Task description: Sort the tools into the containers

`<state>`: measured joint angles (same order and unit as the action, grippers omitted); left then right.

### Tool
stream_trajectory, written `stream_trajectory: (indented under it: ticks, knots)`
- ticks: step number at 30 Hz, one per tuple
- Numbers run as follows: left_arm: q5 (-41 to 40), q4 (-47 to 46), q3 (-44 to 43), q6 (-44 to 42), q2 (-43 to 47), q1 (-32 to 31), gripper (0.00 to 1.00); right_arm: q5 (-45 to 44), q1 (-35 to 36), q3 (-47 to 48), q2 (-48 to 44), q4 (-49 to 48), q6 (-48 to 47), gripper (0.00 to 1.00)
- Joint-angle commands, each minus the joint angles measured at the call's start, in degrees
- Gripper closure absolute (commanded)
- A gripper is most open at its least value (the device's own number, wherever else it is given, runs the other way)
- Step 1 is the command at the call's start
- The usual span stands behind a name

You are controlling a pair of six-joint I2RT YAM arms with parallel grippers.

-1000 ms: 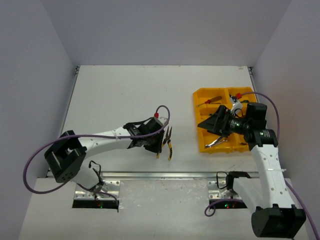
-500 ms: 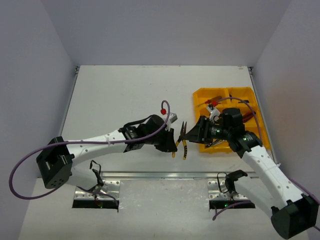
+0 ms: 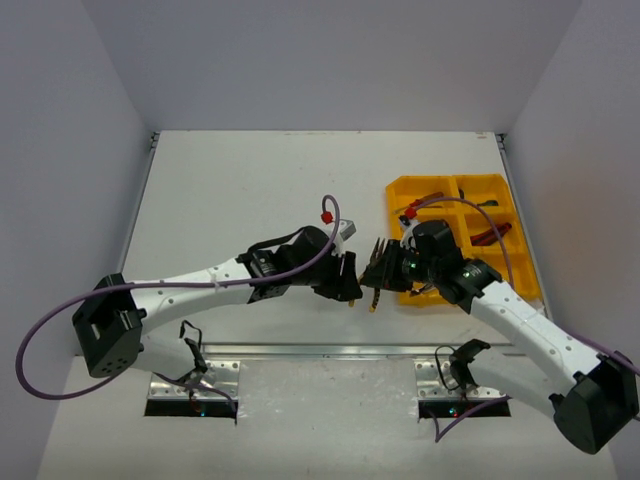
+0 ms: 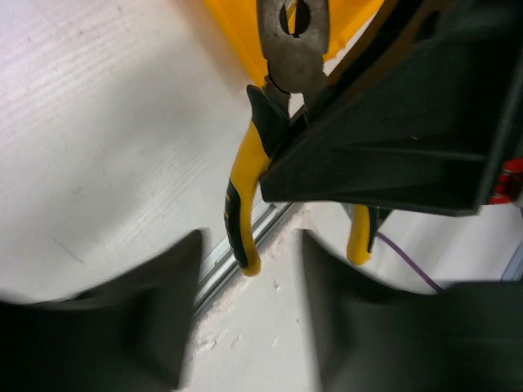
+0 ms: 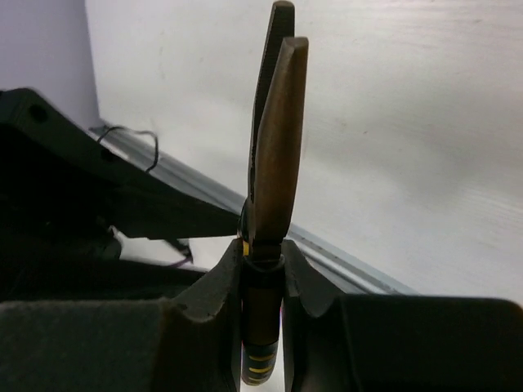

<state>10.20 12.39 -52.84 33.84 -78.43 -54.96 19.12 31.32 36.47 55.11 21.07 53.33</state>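
The yellow-handled pliers (image 3: 373,292) hang above the table between both arms, just left of the yellow tray (image 3: 395,200). My right gripper (image 3: 382,268) is shut on them near the pivot; in the right wrist view the dark metal head (image 5: 278,122) stands up out of the gripper (image 5: 263,269), pinched by both fingers (image 5: 221,286). My left gripper (image 3: 350,285) is open beside the handles. In the left wrist view the handles (image 4: 245,175) hang just beyond that gripper (image 4: 249,241), with a gap on each side.
The tray holds red-handled tools (image 3: 487,237) and more tools (image 3: 425,205) in its compartments. The metal rail (image 3: 320,350) runs along the table's near edge below the pliers. The right gripper's black body (image 4: 392,139) fills the left wrist view's right side.
My left gripper has opened off the pliers. My right gripper has reached left from the tray and shut on them. The pliers have shifted right, toward the tray.
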Motion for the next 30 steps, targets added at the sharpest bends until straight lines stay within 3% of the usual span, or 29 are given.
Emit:
stream_trajectory:
  ticks: [1, 2, 5, 8, 11, 14, 17, 21, 25, 30]
  knots:
    - [-2.3, -3.4, -1.6, -1.0, 4.2, -0.6, 0.17, -10.7, -0.2, 2.5, -0.4, -0.7, 0.8, 1.0]
    - [-3.7, -2.8, -1.8, -1.3, 4.7, -0.6, 0.0, -12.0, -0.2, 2.8, -0.2, -0.1, 1.0, 1.0]
    - [-10.7, 2.5, -4.2, -2.3, 5.5, -0.6, 0.0, -17.4, -0.5, 4.8, -0.5, 4.3, 1.4, 1.0]
    - [-25.6, 14.2, -7.3, -2.8, 7.6, -0.6, 0.0, -21.4, -6.8, 7.0, -2.7, 9.5, 0.3, 1.0]
    - [-34.4, 22.1, -8.1, -4.2, 12.3, -0.5, 0.0, -18.7, -19.9, 11.2, -3.8, 15.7, -5.2, 1.0]
    - [-40.5, 28.6, -7.2, -5.2, 16.3, -0.1, 0.0, -11.6, -37.4, 13.6, -2.0, 19.1, -9.3, 1.0]
    - [-41.8, 29.2, -3.8, -7.0, 21.5, 0.9, 0.0, 2.4, -52.8, 11.8, -0.3, 17.3, -9.7, 1.0]
    - [-39.4, 25.1, 3.9, -9.7, 26.8, 2.0, 0.0, 10.0, -66.6, 10.8, 3.8, 16.2, -6.2, 1.0]
    - [-37.0, 23.2, 4.6, -11.0, 29.2, 2.0, 0.0, 12.0, -74.2, 10.7, 7.1, 15.5, -0.4, 1.0]
    - [-36.3, 22.2, 5.6, -11.2, 30.8, 2.0, 0.0, 8.0, -77.6, 11.5, 6.8, 15.6, 6.0, 1.0]
